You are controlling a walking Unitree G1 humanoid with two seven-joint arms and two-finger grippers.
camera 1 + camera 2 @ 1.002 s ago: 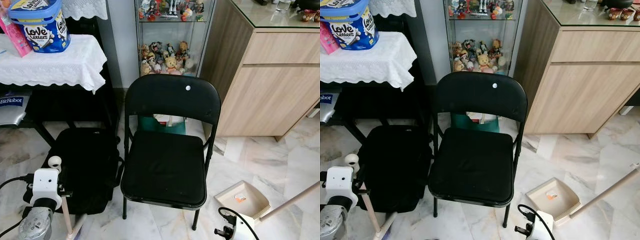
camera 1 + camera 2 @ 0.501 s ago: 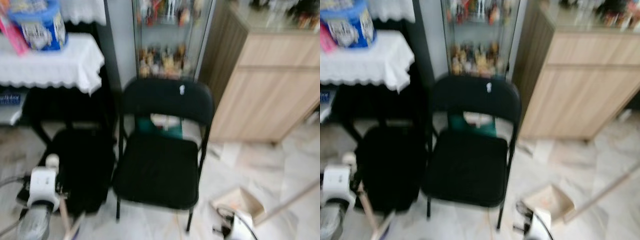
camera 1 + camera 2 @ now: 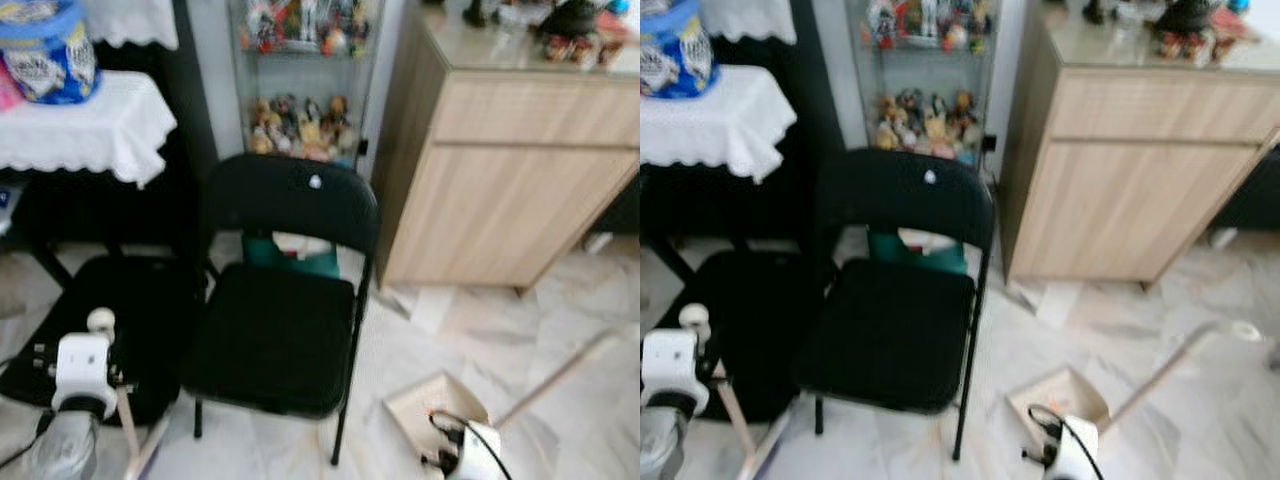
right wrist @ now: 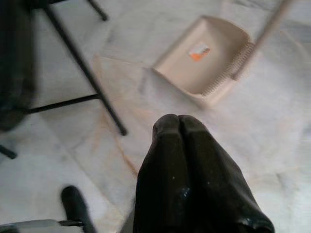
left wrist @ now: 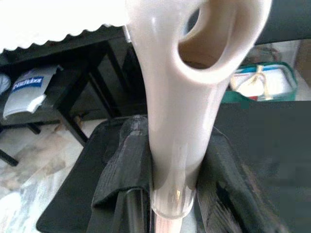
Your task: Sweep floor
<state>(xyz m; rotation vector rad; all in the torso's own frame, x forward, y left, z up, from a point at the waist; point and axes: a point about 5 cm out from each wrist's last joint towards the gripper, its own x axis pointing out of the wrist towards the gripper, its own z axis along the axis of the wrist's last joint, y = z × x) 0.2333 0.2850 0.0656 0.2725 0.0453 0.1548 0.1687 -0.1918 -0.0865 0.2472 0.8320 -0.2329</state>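
Note:
My left gripper (image 5: 172,194) is shut on a beige broom handle (image 5: 175,121) with a hanging hole at its end. The broom stick (image 3: 130,440) also runs down past my left wrist at the bottom left of the left eye view. A beige dustpan (image 3: 430,415) lies on the marble floor to the right of the chair, and its long handle (image 3: 565,365) slants up to the right. My right gripper (image 4: 179,127) hangs shut with nothing in it, above the floor just short of the dustpan (image 4: 204,56).
A black folding chair (image 3: 275,335) stands straight ahead with a black bag (image 3: 110,320) on the floor to its left. A table with a white lace cloth (image 3: 85,125), a glass cabinet of figurines (image 3: 300,110) and a wooden cabinet (image 3: 500,190) line the back. Marble floor (image 3: 560,300) opens to the right.
The whole picture has slid left, so the camera has turned right, with blur on the way. Both arms keep their places in view. The left gripper still holds the broom.

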